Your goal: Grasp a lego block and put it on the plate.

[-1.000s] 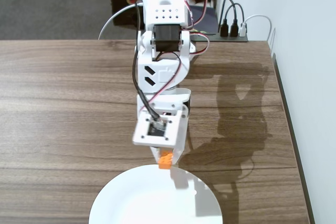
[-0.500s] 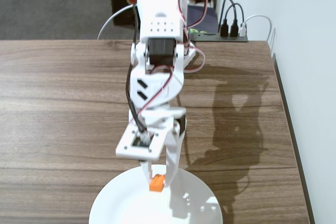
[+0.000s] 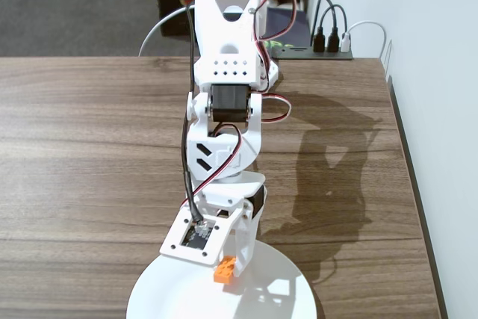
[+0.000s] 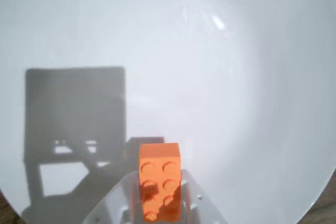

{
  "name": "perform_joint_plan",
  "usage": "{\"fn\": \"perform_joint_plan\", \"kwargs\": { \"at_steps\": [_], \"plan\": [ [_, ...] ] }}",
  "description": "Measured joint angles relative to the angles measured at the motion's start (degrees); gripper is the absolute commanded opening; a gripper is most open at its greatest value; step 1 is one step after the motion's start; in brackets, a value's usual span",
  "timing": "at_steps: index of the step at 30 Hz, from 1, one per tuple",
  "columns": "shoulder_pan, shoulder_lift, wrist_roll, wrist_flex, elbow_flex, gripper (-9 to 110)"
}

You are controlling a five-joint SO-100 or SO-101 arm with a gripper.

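Hovering over the plate (image 4: 220,77) — lego block (image 4: 159,182) in gripper (image 4: 157,203).

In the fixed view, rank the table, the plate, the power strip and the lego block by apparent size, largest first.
1. Table
2. Plate, partly cut off by the bottom edge
3. Power strip, farther from the camera, so its true size is unsure
4. Lego block, held in the hand

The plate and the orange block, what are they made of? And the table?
The plate looks like glazed ceramic, though it could be hard plastic: it is smooth, white and glossy, with a bright glint. The block looks like moulded plastic: even orange colour, neat round studs, slight sheen. The table shows brown wood grain with a matt finish, real wood or a printed laminate, hard to tell.
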Motion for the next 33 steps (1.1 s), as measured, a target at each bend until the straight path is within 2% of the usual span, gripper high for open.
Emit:
{"fn": "perform_joint_plan", "kwargs": {
  "at_steps": [11,22,33],
  "plan": [
    [0.0,-0.1,1.1,0.0,0.0,19],
    [0.4,0.3,3.0,1.1,0.0,18],
    [-1.2,14.5,11.2,6.4,8.3,17]
  ]
}}
